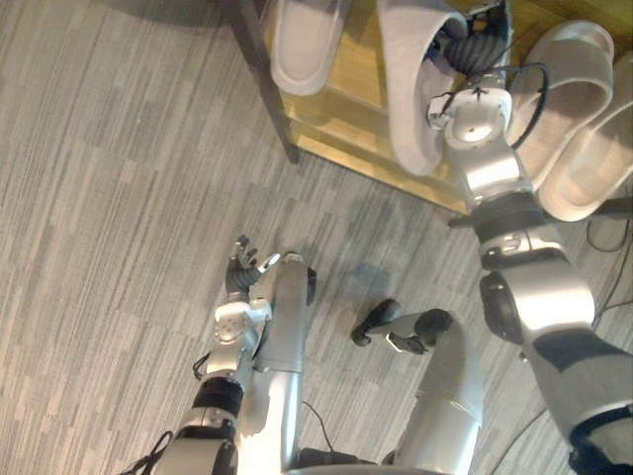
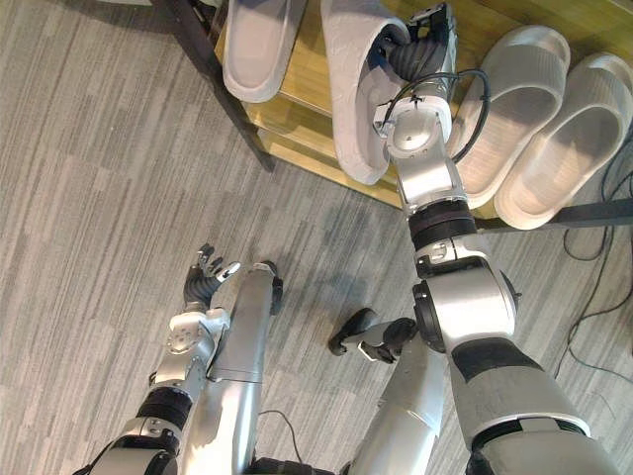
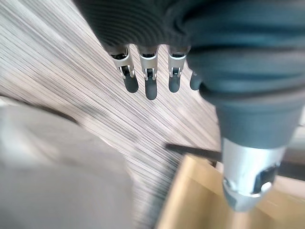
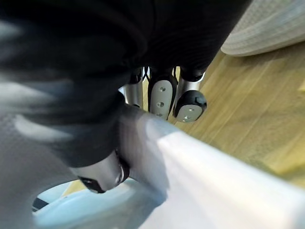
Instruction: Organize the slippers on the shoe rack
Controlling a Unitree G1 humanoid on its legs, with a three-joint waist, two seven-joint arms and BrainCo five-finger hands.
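The right hand (image 2: 413, 47) is up over the wooden shoe rack (image 2: 309, 94), its fingers and thumb clamped on the rim of a grey slipper (image 2: 351, 94) that reaches to the shelf's front edge. Another grey slipper (image 2: 259, 45) lies on the shelf to that hand's left, and a pale pair (image 2: 519, 84) lies to its right. The left hand (image 2: 206, 279) hangs low over the grey carpet (image 2: 89, 198), fingers loosely spread, holding nothing.
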